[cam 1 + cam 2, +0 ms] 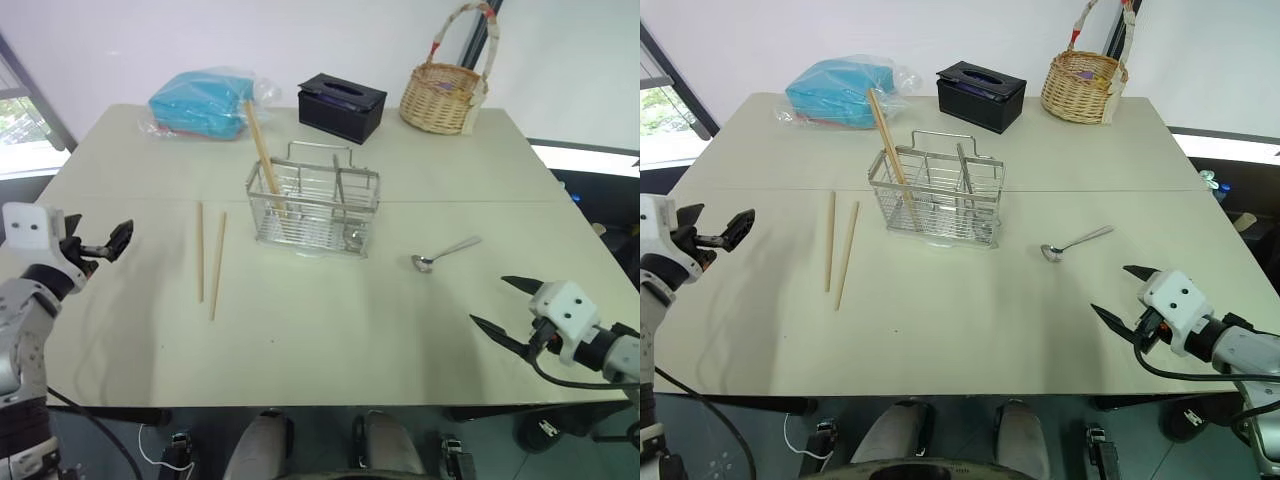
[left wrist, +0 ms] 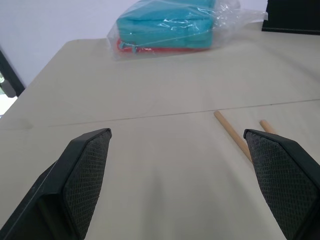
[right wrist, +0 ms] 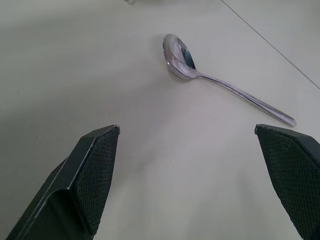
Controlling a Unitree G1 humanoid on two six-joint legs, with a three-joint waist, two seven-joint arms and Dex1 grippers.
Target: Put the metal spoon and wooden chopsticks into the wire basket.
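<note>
Metal spoon [image 3: 220, 80] on table, ahead of wide-open right jaws, untouched

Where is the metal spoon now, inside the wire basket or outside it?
Outside. The metal spoon lies flat on the table, to the right of the wire basket, apart from it and untouched by either gripper.

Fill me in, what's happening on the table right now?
Nothing is being held. The left gripper and right gripper both hover open over the table. Two wooden chopsticks already lean in the wire basket; two more chopsticks lie flat on the table to the basket's left, near the left gripper. The metal spoon lies on the table to the basket's right, ahead of the right gripper, not yet picked up.
</note>
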